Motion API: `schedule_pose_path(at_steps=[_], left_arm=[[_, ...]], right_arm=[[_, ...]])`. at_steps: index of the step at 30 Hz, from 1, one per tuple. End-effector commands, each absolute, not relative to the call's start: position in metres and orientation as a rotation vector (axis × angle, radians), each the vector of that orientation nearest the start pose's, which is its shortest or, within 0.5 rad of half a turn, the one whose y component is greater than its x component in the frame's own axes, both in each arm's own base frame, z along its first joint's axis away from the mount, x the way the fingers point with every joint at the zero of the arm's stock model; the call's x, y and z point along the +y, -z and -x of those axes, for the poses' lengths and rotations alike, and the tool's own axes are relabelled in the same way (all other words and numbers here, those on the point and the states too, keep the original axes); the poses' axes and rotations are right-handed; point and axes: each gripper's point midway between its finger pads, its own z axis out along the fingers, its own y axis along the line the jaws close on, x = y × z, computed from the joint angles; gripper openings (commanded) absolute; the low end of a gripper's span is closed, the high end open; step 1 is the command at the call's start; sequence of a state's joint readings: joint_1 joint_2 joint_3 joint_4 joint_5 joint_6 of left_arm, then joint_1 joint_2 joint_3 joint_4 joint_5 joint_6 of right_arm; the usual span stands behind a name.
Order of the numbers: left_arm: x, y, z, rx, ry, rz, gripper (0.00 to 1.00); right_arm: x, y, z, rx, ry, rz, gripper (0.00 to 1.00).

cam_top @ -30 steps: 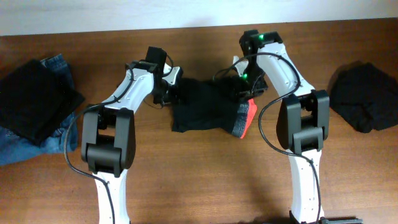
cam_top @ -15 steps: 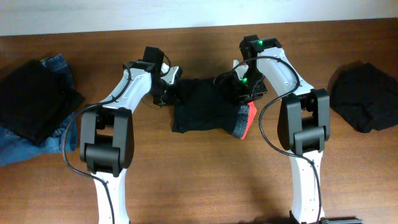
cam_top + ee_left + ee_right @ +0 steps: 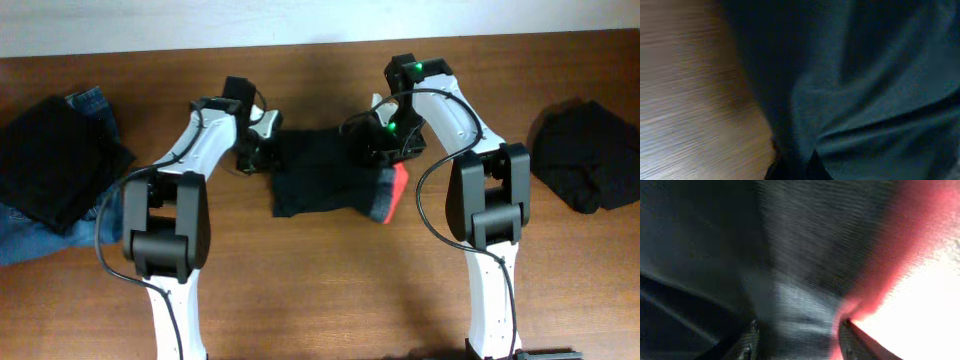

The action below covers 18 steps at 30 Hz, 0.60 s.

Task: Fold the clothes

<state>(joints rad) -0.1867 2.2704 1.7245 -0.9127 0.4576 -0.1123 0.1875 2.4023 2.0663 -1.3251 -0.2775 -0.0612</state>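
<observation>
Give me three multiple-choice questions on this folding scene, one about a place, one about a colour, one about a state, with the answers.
1. Where do the blue jeans lie?
A) At the left end of the table, under a black garment
B) In the centre
C) At the right end

2. What colour is the trim on the black trousers?
A) Green
B) Red-orange
C) Yellow

3. How is the left tool?
A) Open, above bare wood
B) Shut on the trousers' left edge
C) Holding the jeans

Answers: A, denim shows beneath the left pile. B, a red strip shows at the trousers' right end. B, its wrist view shows dark cloth pinched.
</observation>
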Motion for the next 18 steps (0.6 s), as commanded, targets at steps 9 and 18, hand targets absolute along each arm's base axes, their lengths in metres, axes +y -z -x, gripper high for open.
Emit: schedule_pose_path(at_steps=[9, 18], left_arm=[[-0.056, -0.018, -0.452, 2.985, 0.787, 0.292, 0.00], [-0.041, -0.013, -0.448, 3.016, 0.692, 0.303, 0.22]], right_arm=[[0.143, -0.088, -0.451, 3.062, -0.481, 0.426, 0.63], [0.156, -0.086, -0.443, 3.072, -0.483, 0.484, 0.66]])
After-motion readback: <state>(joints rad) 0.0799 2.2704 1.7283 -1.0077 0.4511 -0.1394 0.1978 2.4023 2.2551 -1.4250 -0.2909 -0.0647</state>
